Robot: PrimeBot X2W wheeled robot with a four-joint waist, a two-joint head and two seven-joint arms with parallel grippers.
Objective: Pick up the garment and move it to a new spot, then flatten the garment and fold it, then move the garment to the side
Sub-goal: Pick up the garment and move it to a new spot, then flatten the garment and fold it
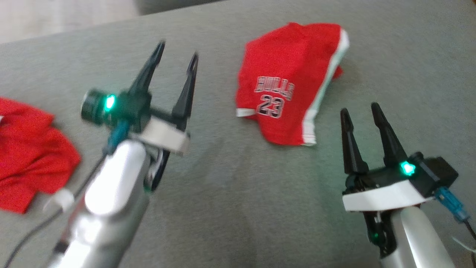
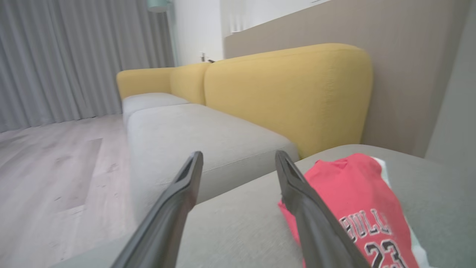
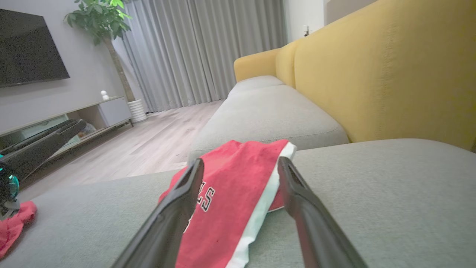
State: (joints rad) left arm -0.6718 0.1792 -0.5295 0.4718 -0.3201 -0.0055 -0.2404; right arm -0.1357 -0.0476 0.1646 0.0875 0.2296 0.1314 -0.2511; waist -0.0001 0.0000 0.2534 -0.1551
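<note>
The garment (image 1: 286, 85) is a red jersey with white trim and "BULLS 23" on it. It lies rumpled on the grey cushion (image 1: 238, 193), towards the far middle. My left gripper (image 1: 178, 50) hovers open to its left, with nothing between the fingers. In the left wrist view the garment (image 2: 357, 193) lies just right of that open gripper (image 2: 238, 154). My right gripper (image 1: 359, 108) stands open just near and right of the garment's near corner. In the right wrist view its fingers (image 3: 241, 160) frame the garment (image 3: 238, 186) ahead, apart from it.
A second red cloth (image 1: 29, 156) lies crumpled at the cushion's left edge. Beyond the cushion runs a sofa with a yellow back (image 2: 290, 93) and grey seats (image 2: 193, 134). Wood floor (image 2: 55, 167), a TV cabinet (image 3: 74, 115) and a potted plant (image 3: 104, 22) lie farther off.
</note>
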